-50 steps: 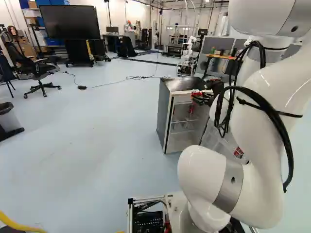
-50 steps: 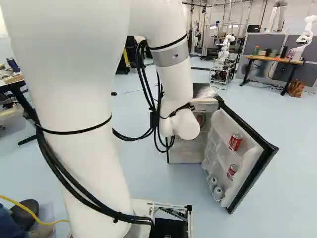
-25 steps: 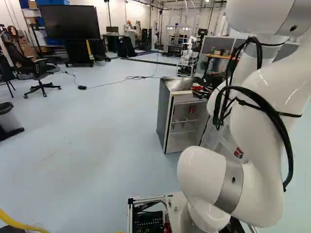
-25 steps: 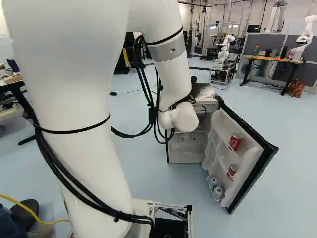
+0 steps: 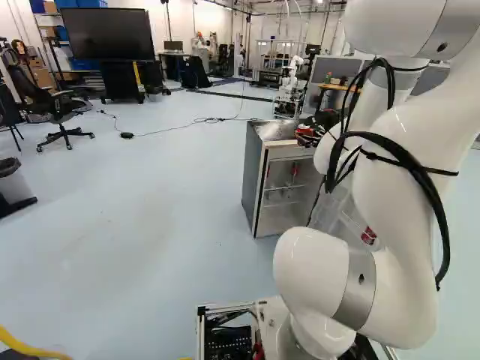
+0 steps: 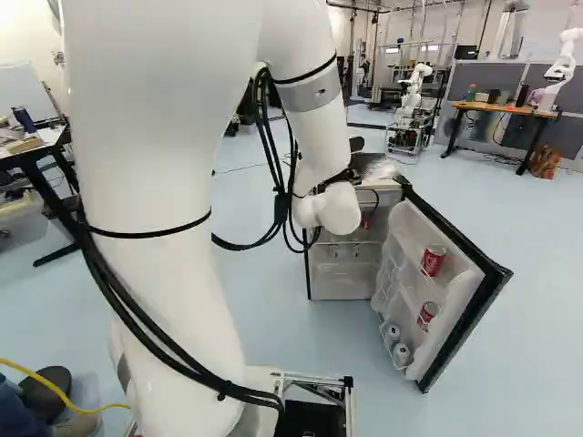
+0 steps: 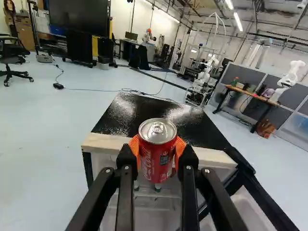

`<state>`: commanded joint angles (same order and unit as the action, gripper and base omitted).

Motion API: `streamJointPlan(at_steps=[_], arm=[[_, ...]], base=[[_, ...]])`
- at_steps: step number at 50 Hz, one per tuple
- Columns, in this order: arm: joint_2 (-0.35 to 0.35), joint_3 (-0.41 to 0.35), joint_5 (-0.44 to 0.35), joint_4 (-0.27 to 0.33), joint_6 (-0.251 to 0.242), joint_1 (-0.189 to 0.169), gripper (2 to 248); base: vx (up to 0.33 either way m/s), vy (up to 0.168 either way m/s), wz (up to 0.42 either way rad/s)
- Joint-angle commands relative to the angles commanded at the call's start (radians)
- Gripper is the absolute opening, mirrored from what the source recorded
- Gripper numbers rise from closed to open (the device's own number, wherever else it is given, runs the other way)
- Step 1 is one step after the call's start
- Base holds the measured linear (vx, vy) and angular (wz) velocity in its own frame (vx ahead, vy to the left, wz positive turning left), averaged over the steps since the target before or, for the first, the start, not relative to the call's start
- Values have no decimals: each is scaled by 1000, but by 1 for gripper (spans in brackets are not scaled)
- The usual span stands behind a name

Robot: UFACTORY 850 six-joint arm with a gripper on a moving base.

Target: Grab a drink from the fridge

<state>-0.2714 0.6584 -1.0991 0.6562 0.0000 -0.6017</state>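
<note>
Arm: white, black cables (image 6: 150,337) strapped along it, filling the left of the right base view.
Fingers (image 5: 307,137): parted by a can's width, orange pads against both sides of the red can.
Red can (image 7: 157,149): gripped upright near the fridge's top front edge; over or ahead of that edge, I cannot tell. Pale lettering down its side, a small dark printed panel beside it, silver top with pull tab.
Fridge door (image 6: 474,314): swung wide open; an upper can (image 6: 434,261) and a lower can (image 6: 428,315), both red with pale marks, on its shelves. Two pale round items (image 6: 401,353) at its bottom.
Fridge (image 5: 254,180): grey side, glossy dark top.
Another robot (image 6: 414,88): white, on a wheeled frame beyond the fridge.
Desk (image 6: 506,109): orange-brown top, green bottle (image 6: 471,93) on it.
Screen (image 5: 106,34): large, black, at the upper left of the left base view.
</note>
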Motion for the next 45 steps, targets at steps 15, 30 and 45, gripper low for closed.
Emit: streamJointPlan(at_steps=[15, 30, 45], arm=[[1, 36, 0, -19, 0, 25, 92], [-23, 73, 1, -35, 0, 50, 92], [-53, 110, 13, -55, 0, 74, 92]], base=[[0, 0, 0], [0, 0, 0], [0, 0, 0]])
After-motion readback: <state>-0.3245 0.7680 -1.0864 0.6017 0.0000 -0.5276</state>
